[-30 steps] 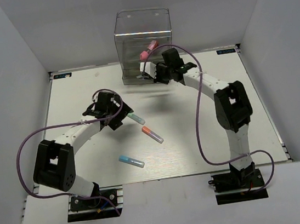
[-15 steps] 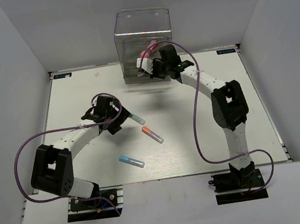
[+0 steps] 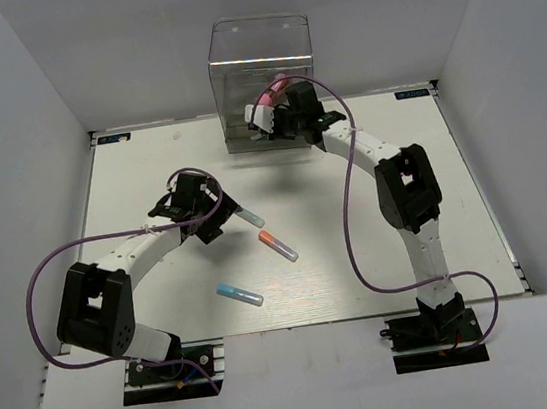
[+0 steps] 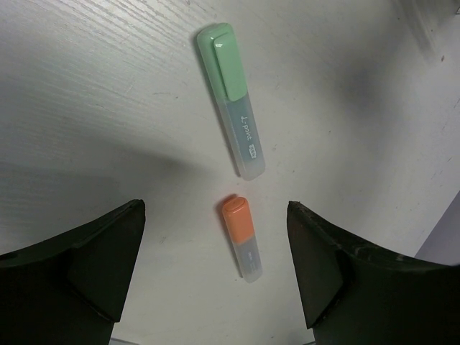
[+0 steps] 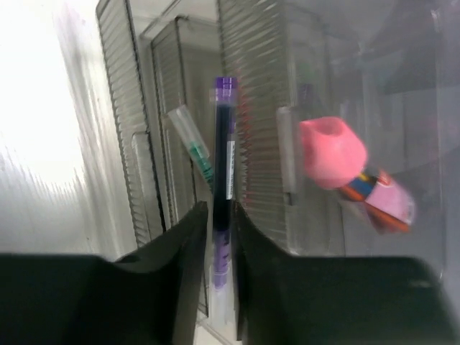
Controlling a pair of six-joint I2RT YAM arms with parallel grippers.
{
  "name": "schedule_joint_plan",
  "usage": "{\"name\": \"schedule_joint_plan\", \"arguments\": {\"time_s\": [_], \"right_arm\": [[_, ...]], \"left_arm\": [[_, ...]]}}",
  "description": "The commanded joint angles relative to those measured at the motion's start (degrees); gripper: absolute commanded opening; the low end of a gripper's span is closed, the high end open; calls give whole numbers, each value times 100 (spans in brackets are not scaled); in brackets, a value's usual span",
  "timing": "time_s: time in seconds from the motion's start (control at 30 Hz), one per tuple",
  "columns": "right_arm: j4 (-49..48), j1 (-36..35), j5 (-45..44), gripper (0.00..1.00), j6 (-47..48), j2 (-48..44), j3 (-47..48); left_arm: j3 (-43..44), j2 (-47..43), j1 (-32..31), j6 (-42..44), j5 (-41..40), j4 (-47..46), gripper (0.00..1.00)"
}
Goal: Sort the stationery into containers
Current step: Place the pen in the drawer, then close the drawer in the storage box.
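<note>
- Right gripper (image 5: 221, 215) reaching further into the clear box (image 3: 260, 45) than a second ago; purple pen (image 5: 223, 144) upright between its fingers, clenched or just loosened: cannot tell.
- Judged: drop-off nearly done.
- Box contents: pink-capped marker (image 5: 332, 152) right of that gripper, green-tipped pen (image 5: 192, 140) left.
- Left gripper (image 4: 213, 208) released wide above the green-capped marker (image 4: 231, 97) and orange-capped marker (image 4: 241, 233) on the worktop (image 3: 148, 171).

The lower end of the purple pen (image 5: 223, 180) blurs away inside the right gripper (image 5: 221, 215); from above, the left gripper (image 3: 212, 215) covers part of the green marker (image 3: 248, 213).
</note>
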State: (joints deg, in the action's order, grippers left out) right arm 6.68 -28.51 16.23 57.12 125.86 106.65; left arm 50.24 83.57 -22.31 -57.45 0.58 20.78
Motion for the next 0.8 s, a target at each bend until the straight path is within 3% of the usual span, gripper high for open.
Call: {"name": "schedule_joint_plan", "arguments": {"time_s": [0.0, 0.1, 0.23, 0.3, 0.33, 0.37, 0.4, 0.57, 0.77], "right_arm": [[-44, 30, -41, 28, 10, 131, 338], [88, 39, 55, 42, -70, 140, 400], [263, 30, 388, 46, -263, -61, 400], [430, 47, 661, 35, -333, -272, 348], [492, 65, 958, 15, -351, -325, 269], [588, 83, 1074, 5, -368, -473, 234], [659, 83, 1206, 0, -255, -510, 138], [1748, 91, 2243, 0, 343, -484, 223], [2776, 83, 2052, 0, 572, 315, 1217]], "left_arm": [[83, -51, 16, 23, 48, 6, 89], [135, 1, 16, 23, 100, 6, 89], [188, 177, 16, 76, 153, 6, 89], [241, 177, 16, 76, 206, -47, 89], [241, 177, 16, 76, 206, -47, 89], [241, 229, 16, 76, 206, -47, 89], [241, 230, 16, 76, 206, -47, 89], [346, 344, 16, 128, 258, -100, 89], [346, 344, 16, 129, 311, -152, 89]]}}
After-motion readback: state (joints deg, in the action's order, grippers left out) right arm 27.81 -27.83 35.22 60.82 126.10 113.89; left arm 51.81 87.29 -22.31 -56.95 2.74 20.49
